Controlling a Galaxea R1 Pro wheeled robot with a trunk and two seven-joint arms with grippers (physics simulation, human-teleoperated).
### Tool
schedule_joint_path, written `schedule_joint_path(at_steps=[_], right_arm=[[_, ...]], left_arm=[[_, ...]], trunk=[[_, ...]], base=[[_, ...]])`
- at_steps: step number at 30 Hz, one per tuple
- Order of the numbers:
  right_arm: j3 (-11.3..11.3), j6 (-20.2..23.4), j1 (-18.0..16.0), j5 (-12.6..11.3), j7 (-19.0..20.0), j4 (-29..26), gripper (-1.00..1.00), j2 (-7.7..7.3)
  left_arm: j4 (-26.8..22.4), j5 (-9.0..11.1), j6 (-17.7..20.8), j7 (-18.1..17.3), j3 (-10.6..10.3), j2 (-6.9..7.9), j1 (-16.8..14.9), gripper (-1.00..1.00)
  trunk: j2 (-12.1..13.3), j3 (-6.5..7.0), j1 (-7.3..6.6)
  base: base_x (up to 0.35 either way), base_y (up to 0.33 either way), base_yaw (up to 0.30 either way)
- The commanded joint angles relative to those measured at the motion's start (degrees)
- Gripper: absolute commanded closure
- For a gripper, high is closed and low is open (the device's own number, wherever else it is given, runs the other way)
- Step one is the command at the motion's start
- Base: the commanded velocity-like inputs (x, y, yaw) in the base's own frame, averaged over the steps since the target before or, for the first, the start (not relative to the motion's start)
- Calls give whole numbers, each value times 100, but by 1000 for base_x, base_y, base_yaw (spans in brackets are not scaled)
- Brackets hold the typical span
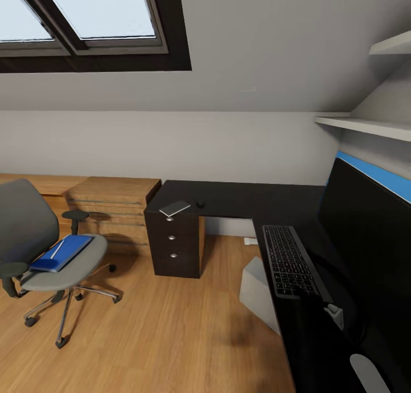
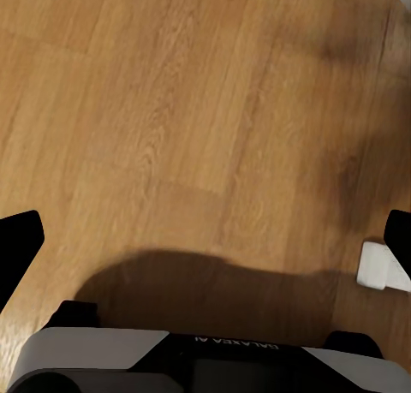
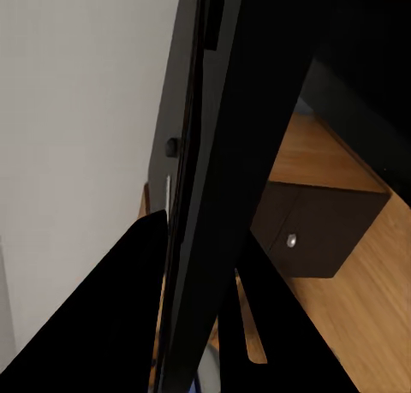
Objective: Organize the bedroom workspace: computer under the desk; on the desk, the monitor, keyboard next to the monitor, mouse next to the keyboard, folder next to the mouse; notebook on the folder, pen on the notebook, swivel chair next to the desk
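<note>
The swivel chair [image 1: 23, 221] stands on the floor to the left, apart from the desk [image 1: 257, 201]. On its seat lies the blue folder [image 1: 61, 252] with the pen [image 1: 57, 249] across it. The notebook [image 1: 174, 208] and the mouse [image 1: 200, 204] rest on the desk above the drawers. The keyboard [image 1: 288, 261] lies on the desk's near wing beside the monitor [image 1: 365, 227], which looms large at right. The grey computer [image 1: 257, 293] sits under the desk. My right gripper [image 3: 193, 299] is shut on the keyboard's near end [image 3: 205, 179]. My left gripper [image 2: 205, 247] hangs open over bare floor.
A low wooden shelving unit [image 1: 114, 201] runs along the back wall left of the black drawer unit [image 1: 173, 244]. White wall shelves [image 1: 365, 124] hang above the monitor. A small white object [image 2: 381, 269] lies on the wood floor. Open floor spreads between chair and desk.
</note>
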Motion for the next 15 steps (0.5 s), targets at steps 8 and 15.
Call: schedule_joint_path(at_steps=[8, 15], right_arm=[[-8, 36, -1, -48, 14, 17, 100, 2], [-8, 29, -1, -48, 8, 26, 100, 4]], left_arm=[[-12, 58, 15, 45, -8, 1, 0, -100], [-12, 58, 15, 45, -8, 1, 0, -100]], trunk=[[-4, -5, 0], [-4, -5, 0]], base=[[-46, 0, 0], [-105, 0, 0]])
